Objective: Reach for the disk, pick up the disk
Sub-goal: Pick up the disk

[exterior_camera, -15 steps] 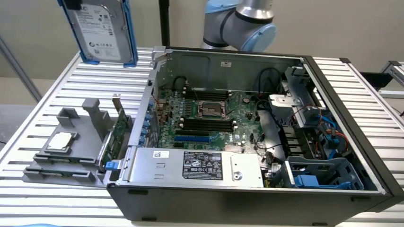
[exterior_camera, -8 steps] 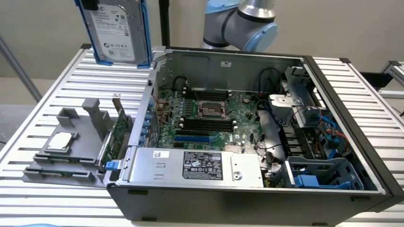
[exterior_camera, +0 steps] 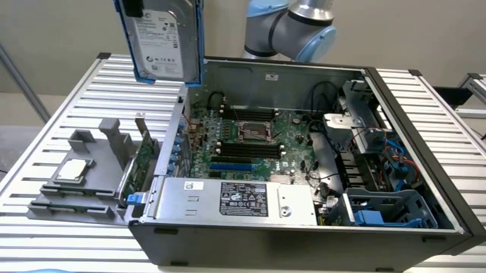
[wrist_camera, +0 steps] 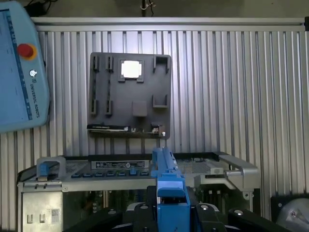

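Disk: the disk [exterior_camera: 161, 42] hangs upright in its blue carrier rails, lifted clear above the computer case [exterior_camera: 304, 244] wall on the exterior view's left
Gripper: the gripper [wrist_camera: 171, 212] is clamped on the disk's upper edge, blue rail between its fingers
Doing it well: I'd judge a firm, square hold matters, keeping the lower corner off the case wall
Surface: slatted aluminium table [exterior_camera: 68, 96] carrying a grey parts tray [exterior_camera: 76, 193] with a silver chip [exterior_camera: 72, 169]
Room: teach pendant [wrist_camera: 19, 72] at the table's edge, plain wall [exterior_camera: 61, 23] behind

There is one disk [exterior_camera: 161, 42], one open computer case [exterior_camera: 304, 242], one silver power supply [exterior_camera: 190, 202], one grey holder tray [exterior_camera: 68, 200], one square silver chip [exterior_camera: 70, 169], one green circuit card [exterior_camera: 143, 156], one blue teach pendant [wrist_camera: 19, 72] and one slatted table [exterior_camera: 448, 131].
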